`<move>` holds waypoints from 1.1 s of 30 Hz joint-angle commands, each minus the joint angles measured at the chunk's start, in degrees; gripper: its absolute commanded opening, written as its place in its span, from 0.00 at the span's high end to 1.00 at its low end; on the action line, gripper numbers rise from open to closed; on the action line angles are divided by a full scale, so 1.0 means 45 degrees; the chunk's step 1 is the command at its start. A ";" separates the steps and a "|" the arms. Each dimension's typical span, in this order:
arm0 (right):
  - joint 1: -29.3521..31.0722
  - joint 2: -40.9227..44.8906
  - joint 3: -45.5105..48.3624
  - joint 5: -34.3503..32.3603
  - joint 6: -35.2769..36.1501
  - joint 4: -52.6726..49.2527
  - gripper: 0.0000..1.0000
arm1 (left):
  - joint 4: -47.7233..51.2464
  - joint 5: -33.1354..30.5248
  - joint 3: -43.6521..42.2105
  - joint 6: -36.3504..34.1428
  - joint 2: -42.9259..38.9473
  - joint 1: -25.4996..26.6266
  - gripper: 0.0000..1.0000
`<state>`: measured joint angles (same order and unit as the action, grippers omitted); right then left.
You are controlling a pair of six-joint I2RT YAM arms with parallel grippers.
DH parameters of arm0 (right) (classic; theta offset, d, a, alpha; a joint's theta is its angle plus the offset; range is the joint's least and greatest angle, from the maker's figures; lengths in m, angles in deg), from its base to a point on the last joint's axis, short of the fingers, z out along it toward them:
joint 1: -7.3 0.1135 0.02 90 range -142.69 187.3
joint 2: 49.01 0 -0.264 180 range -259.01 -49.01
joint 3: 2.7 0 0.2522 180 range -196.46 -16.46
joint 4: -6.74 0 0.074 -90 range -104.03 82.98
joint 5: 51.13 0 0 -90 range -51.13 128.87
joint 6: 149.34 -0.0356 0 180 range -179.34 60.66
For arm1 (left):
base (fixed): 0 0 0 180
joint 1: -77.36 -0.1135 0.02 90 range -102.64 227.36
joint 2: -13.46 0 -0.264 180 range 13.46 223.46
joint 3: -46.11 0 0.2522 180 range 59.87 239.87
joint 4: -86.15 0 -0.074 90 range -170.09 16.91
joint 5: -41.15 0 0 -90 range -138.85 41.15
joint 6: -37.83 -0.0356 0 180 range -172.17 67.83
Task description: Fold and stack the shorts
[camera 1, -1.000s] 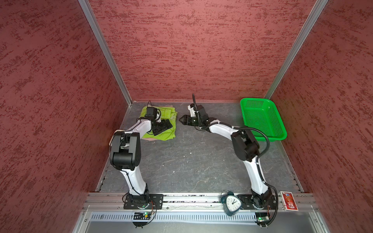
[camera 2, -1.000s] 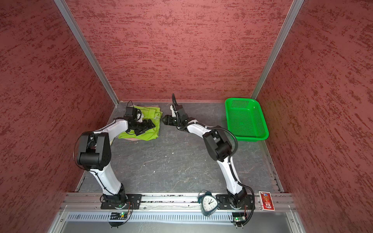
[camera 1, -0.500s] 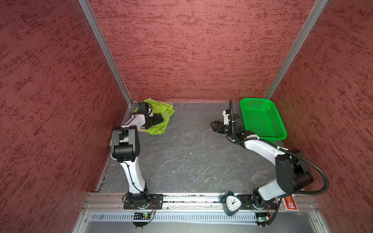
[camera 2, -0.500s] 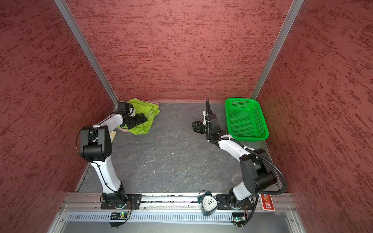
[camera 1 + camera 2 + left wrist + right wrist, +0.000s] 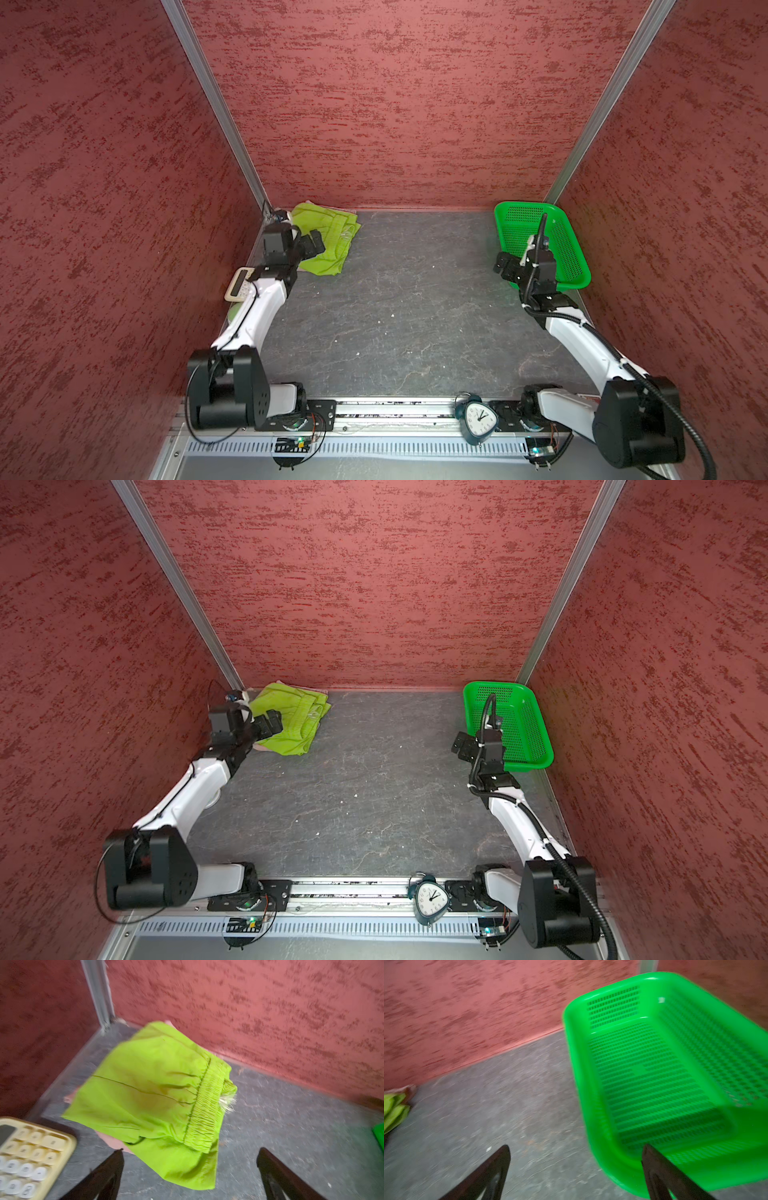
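Note:
The lime green shorts lie folded in the back left corner. They rest on the pink shorts, of which only edges peek out. The green elastic waistband faces the table's middle. My left gripper hovers at the pile's left front edge, open and empty. My right gripper is far off on the right, open and empty, beside the front left corner of the basket.
A green perforated basket stands empty at the back right. A cream calculator lies by the left wall near my left arm. A teal alarm clock sits on the front rail.
My right arm swung from beside the shorts across to the basket, opening its jaws wide. My left gripper drew back off the pile up and to the left.

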<state>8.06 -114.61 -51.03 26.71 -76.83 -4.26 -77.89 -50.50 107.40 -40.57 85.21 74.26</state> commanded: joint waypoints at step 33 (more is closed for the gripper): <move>-0.1239 -0.4992 0.4083 0.2593 0.3260 1.3895 0.01 | -1.2174 -0.0341 -0.5858 -0.2462 0.3597 0.0453 0.01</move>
<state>2.53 -136.66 -32.14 36.55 -63.35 56.26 -128.25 -52.40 81.08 -50.60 101.38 76.10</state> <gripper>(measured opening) 0.989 0.994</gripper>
